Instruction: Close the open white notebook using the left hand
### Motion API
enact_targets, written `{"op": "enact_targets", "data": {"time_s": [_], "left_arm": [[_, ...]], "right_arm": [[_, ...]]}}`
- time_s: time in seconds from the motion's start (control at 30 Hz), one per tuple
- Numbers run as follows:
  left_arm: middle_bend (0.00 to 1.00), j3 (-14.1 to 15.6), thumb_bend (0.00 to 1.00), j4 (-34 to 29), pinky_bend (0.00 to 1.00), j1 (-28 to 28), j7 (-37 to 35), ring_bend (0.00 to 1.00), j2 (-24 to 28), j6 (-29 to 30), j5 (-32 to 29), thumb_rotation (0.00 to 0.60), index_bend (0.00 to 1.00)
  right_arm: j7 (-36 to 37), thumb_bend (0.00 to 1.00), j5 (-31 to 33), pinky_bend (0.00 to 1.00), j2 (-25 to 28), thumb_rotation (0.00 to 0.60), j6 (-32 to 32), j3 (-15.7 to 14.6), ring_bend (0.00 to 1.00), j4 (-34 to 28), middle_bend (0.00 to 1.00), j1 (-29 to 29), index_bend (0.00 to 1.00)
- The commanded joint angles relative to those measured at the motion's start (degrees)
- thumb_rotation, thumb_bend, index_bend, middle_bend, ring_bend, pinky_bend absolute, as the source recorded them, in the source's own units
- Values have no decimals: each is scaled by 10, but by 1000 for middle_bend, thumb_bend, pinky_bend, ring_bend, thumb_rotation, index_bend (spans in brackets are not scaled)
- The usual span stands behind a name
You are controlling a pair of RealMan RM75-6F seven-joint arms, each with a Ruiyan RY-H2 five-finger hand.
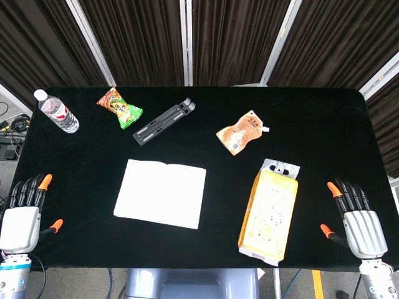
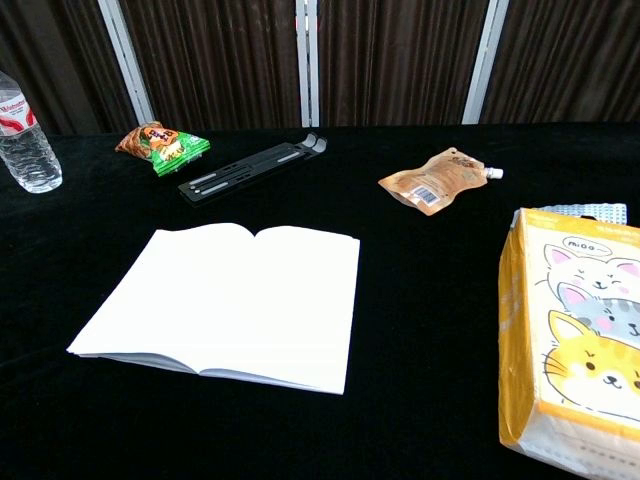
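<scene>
The white notebook (image 1: 161, 193) lies open and flat on the black table (image 1: 206, 149), left of centre; the chest view shows both blank pages of the notebook (image 2: 225, 298) facing up. My left hand (image 1: 24, 215) hovers at the table's near left edge, well to the left of the notebook, fingers spread and holding nothing. At the near right edge my right hand (image 1: 355, 218) is likewise spread and empty. Neither hand appears in the chest view.
A water bottle (image 1: 57, 111) stands at the far left, a green snack bag (image 1: 119, 108) and a black folding stand (image 1: 164, 122) behind the notebook. An orange pouch (image 1: 242, 132) lies right of centre. A yellow cat-print package (image 1: 269, 210) lies at the near right.
</scene>
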Motion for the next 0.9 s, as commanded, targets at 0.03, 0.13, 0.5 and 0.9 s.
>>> {"op": "enact_targets", "data": {"time_s": [0.03, 0.13, 0.5, 0.9], "left_arm": [[0, 0, 133, -1, 0, 0, 0, 0, 0, 0, 0, 600, 0], [0, -1, 133, -1, 0, -1, -1, 0, 0, -2, -1, 600, 0], [0, 0, 133, 3, 0, -8, 0, 0, -2, -13, -1, 600, 0], [0, 7, 134, 25, 0, -40, 50, 0, -46, -74, -12, 600, 0]], "right_arm": [[-1, 67, -1, 0, 0, 600, 2, -1, 0, 1, 0, -1, 0], [1, 67, -1, 0, 1, 600, 2, -1, 0, 0, 0, -2, 0], [1, 67, 2, 0, 4, 600, 1, 0, 0, -3, 0, -3, 0], [-3, 67, 1, 0, 1, 600, -6, -4, 0, -2, 0, -3, 0]]}}
